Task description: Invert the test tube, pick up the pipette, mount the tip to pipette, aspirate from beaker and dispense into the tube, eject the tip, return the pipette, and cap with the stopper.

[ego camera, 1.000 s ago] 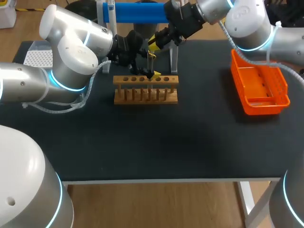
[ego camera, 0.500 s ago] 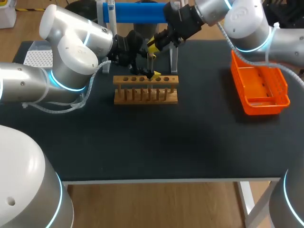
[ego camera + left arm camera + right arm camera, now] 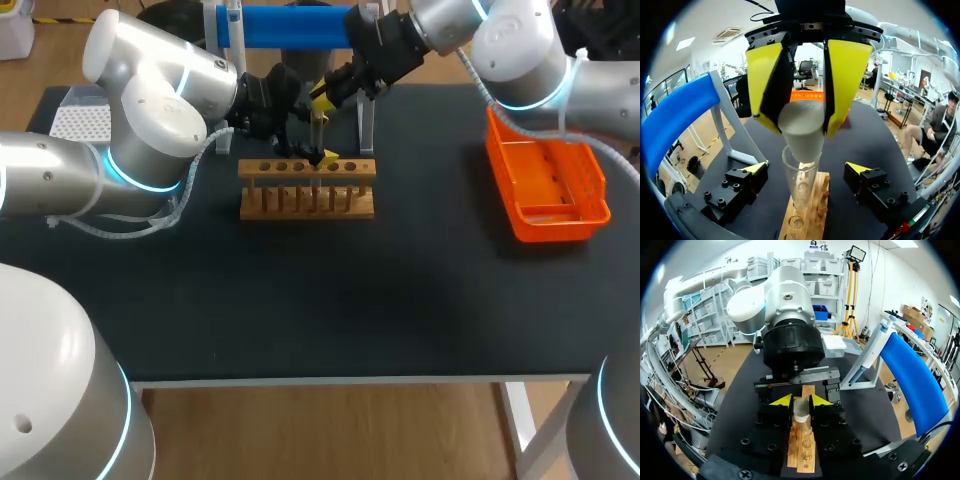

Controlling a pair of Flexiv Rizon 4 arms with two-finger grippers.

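Presently, a white tip box [image 3: 80, 122] sits at the far left corner of the surface [image 3: 320, 300], partly hidden behind the left arm [image 3: 150, 120]. The left pincer [image 3: 807, 168] is released: its fingers stand either side of the test tube [image 3: 801, 180], near it but with a gap on each side. The tube stands upright in a hole of the wooden rack [image 3: 306, 200]. Above it, the grey stopper [image 3: 800, 127] has its narrow end in the tube's mouth. The right pincer [image 3: 801, 402], reaching in from the far right, is clenched on the stopper from two sides. In the head view both wrists crowd over the rack with the tube visible between them. The blue stand [image 3: 290, 25] rises close behind the rack. An orange basket [image 3: 550, 225] lies well apart at the right.
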